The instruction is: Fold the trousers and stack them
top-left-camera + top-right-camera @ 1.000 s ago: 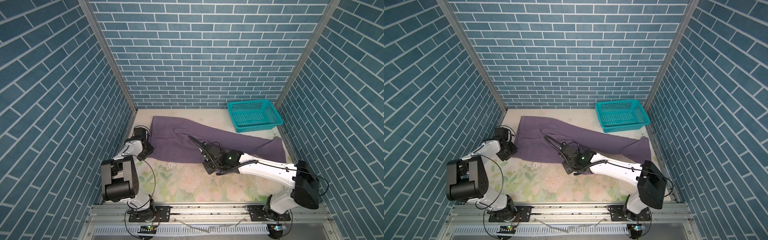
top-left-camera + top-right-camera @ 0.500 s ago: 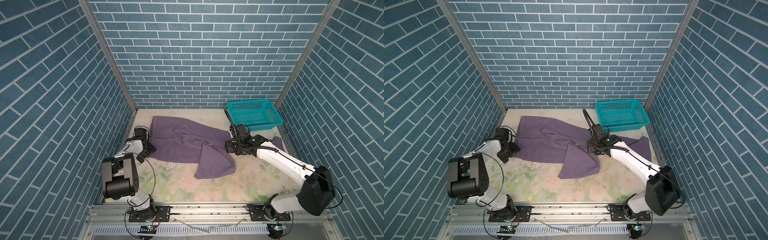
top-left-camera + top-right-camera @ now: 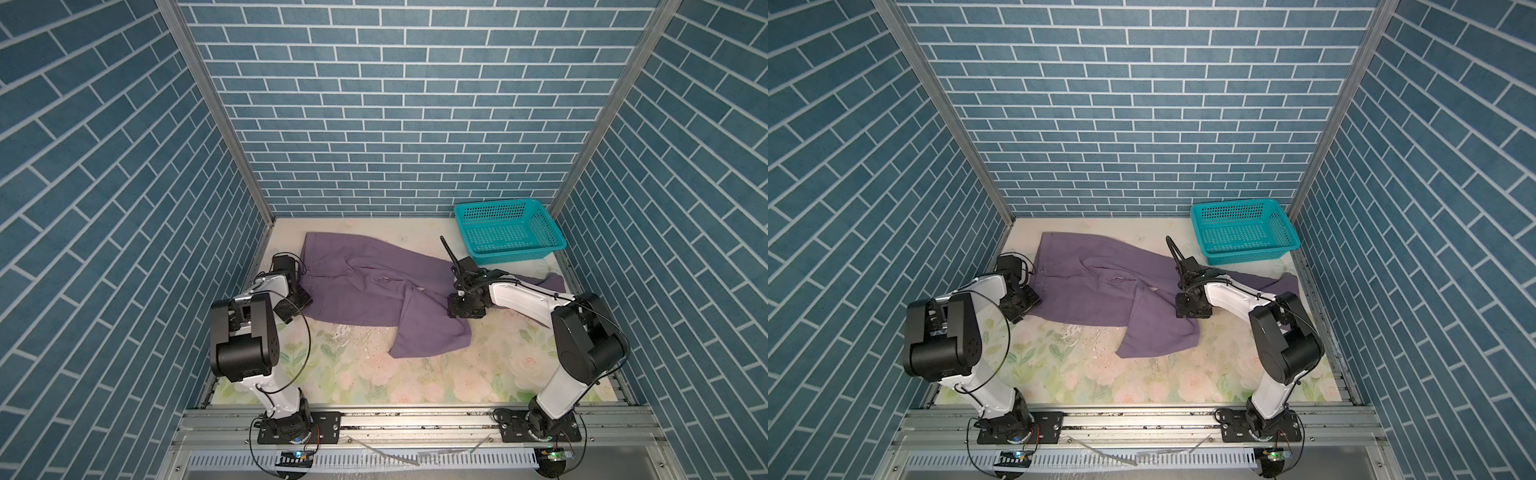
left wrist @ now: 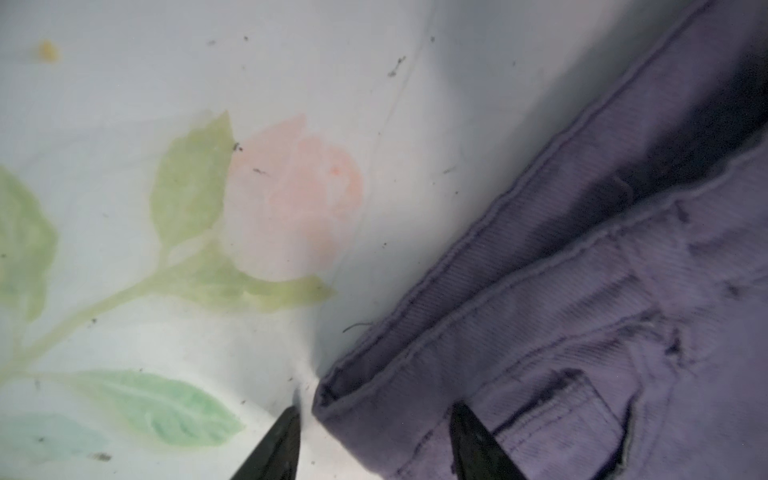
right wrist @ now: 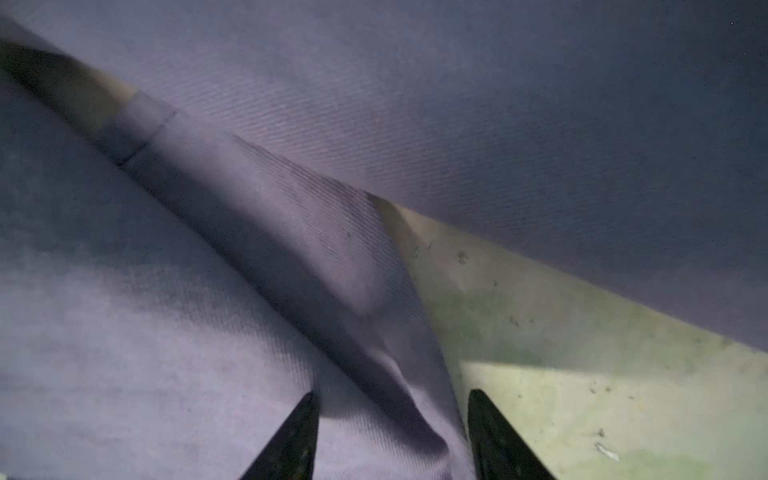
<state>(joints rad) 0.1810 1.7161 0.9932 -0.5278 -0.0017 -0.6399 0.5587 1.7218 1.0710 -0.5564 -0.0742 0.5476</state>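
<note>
In both top views the trousers (image 3: pixel 357 291) lay across the far half of the table (image 3: pixel 374 374). The waistband was by the left edge, one leg ran out to the right edge, and the other leg bent toward the near edge around the middle. From up there I could not read either claw. The left claw (image 3: pixel 301 305) sat at the near corner of the waistband and the right claw (image 3: pixel 455 312) at the bend of the leg, each masked by its own wrist.

The wrist cameras settled it. The left wrist view showed the left claw (image 4: pixel 374 440) parted, one fingertip (image 4: pixel 278 444) over the flowered cloth (image 4: pixel 166 187) and the other over the waistband, with nothing pinched. The right wrist view showed the right claw (image 5: pixel 392 436) parted too, straddling a folded edge of the leg and holding nothing.

A teal basket (image 3: pixel 515 255) stood in the far right corner, just beyond the long leg. The right arm (image 3: pixel 523 297) lay across that leg and hid part of it.
</note>
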